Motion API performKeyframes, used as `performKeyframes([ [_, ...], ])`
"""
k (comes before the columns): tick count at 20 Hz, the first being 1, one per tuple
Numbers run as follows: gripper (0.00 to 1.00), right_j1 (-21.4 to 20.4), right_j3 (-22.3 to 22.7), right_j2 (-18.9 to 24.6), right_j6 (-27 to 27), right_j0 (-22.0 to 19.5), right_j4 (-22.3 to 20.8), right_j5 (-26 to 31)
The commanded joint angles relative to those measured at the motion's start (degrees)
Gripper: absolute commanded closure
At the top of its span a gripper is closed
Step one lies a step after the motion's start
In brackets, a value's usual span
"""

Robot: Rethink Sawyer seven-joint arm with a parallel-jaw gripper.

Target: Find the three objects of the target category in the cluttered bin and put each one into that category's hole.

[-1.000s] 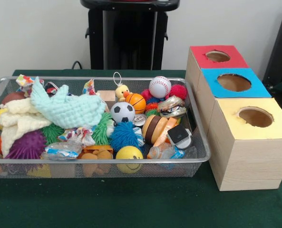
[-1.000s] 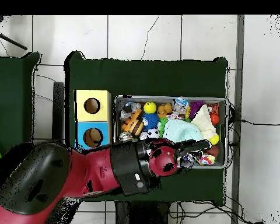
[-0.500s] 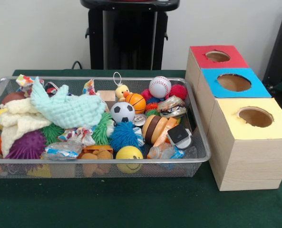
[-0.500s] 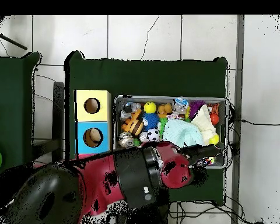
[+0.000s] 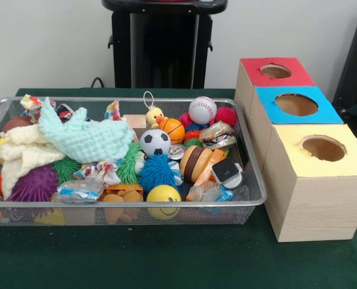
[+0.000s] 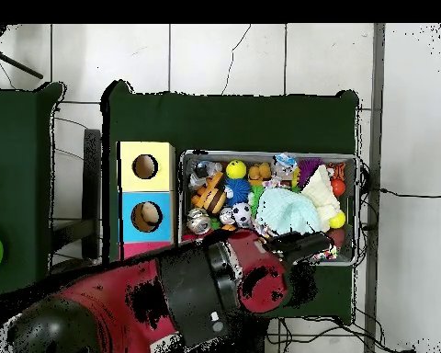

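Observation:
The silver wire mesh bin (image 5: 253,174) sits on the green table, full of toys; it also shows in the overhead view (image 6: 356,211). One see-through bottle with a blue-and-white label (image 5: 77,190) lies at the bin's front left. A second bottle (image 5: 210,193) lies at the front right. A third bottle is not visible. In the overhead view the red and black arm reaches from the bottom, and its black gripper (image 6: 305,243) hangs over the bin's edge nearest the robot. The front view does not show the gripper.
Three wooden boxes with round holes stand right of the bin: red top (image 5: 289,78), blue top (image 5: 322,113), yellow top (image 5: 353,162). Silver foil packets (image 5: 217,136), balls, spiky toys and a mint cloth (image 5: 88,139) crowd the bin. The arm hides most of the red box from overhead.
In the overhead view the arm's bulk has swung lower and left, and the gripper has shifted slightly along the bin's near edge. The bin's contents have not moved.

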Motion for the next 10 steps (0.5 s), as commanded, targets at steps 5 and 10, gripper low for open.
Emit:
performKeyframes([
  [5,1.00,4.61,10.11,11.39,-6.12,1.94,4.53,8.50],
  [10,1.00,7.06,11.39,12.12,-2.46,2.49,4.36,8.72],
])
